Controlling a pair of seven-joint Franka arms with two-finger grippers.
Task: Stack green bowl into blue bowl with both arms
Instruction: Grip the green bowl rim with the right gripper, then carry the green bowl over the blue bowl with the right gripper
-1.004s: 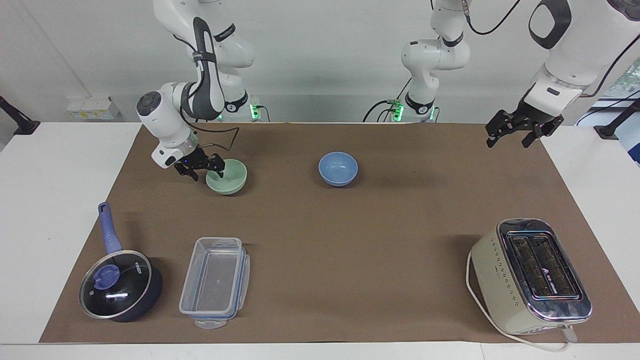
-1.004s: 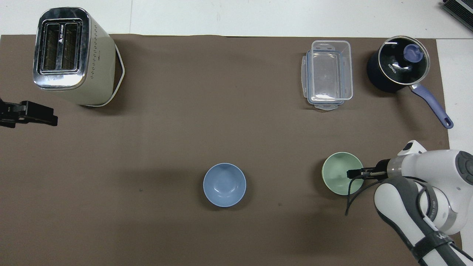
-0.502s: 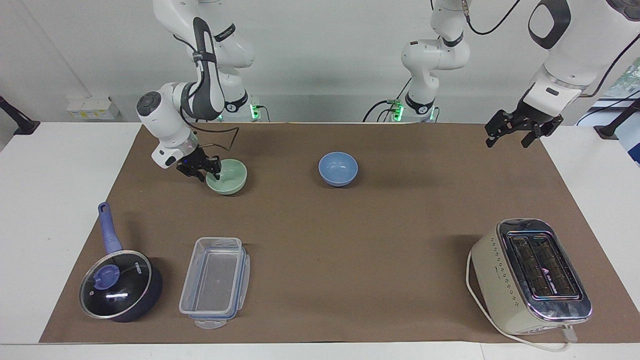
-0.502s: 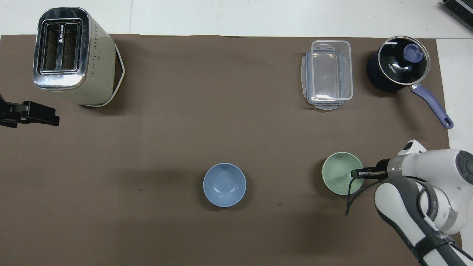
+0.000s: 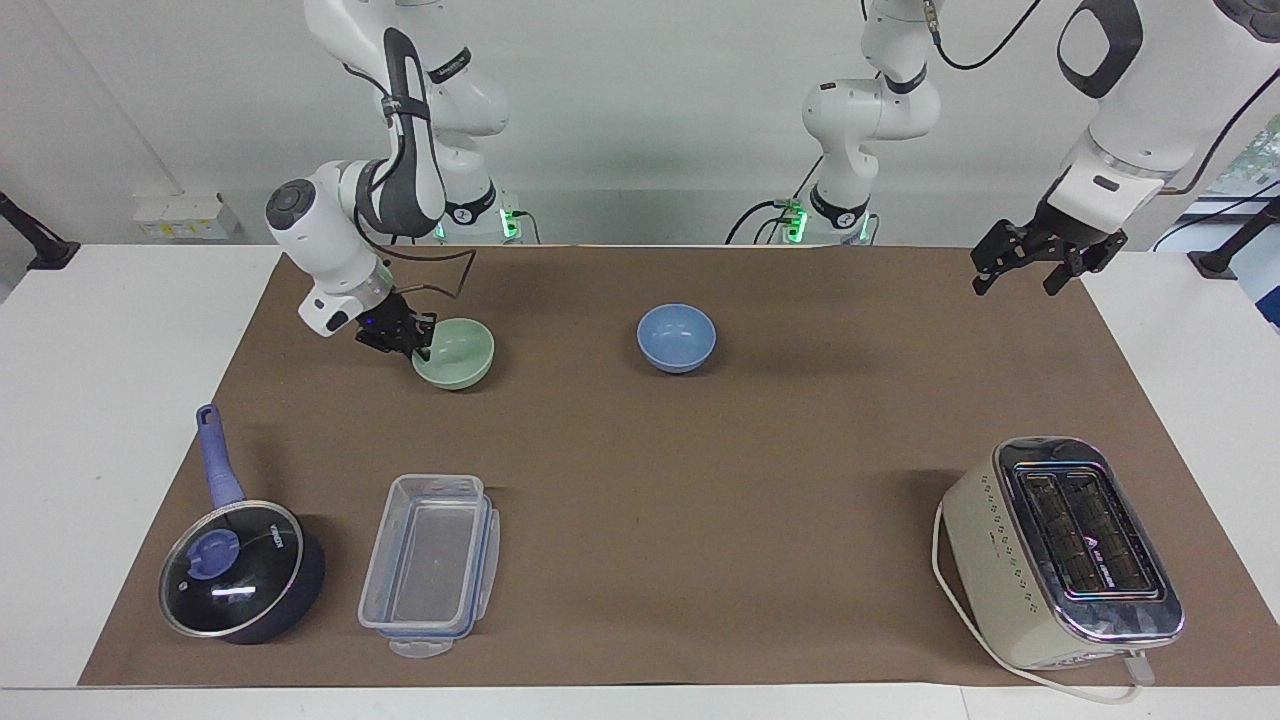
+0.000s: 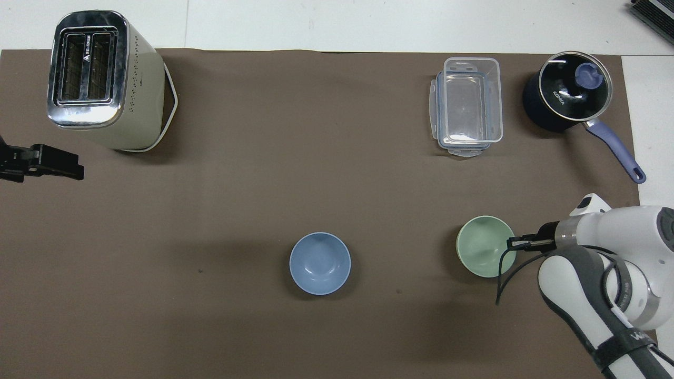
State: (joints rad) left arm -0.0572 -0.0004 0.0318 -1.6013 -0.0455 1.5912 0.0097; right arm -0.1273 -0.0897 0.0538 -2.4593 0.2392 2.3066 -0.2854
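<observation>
The green bowl (image 5: pixel 462 355) (image 6: pixel 482 252) stands on the brown mat toward the right arm's end of the table. My right gripper (image 5: pixel 418 345) (image 6: pixel 513 243) is down at the bowl's rim on the side toward the right arm's end, shut on that rim. The blue bowl (image 5: pixel 677 335) (image 6: pixel 320 263) stands upright and empty near the table's middle, apart from the green bowl. My left gripper (image 5: pixel 1020 272) (image 6: pixel 42 163) hangs open and empty in the air over the mat's edge at the left arm's end, where that arm waits.
A cream toaster (image 5: pixel 1060 550) (image 6: pixel 100 79) stands far from the robots at the left arm's end. A clear plastic container (image 5: pixel 430 565) (image 6: pixel 467 105) and a dark blue lidded saucepan (image 5: pixel 240 570) (image 6: pixel 566 97) stand far from the robots at the right arm's end.
My right gripper's fingers, spread across the green bowl's rim a second ago, have closed on it, and the bowl has shifted slightly. The left arm has hardly moved.
</observation>
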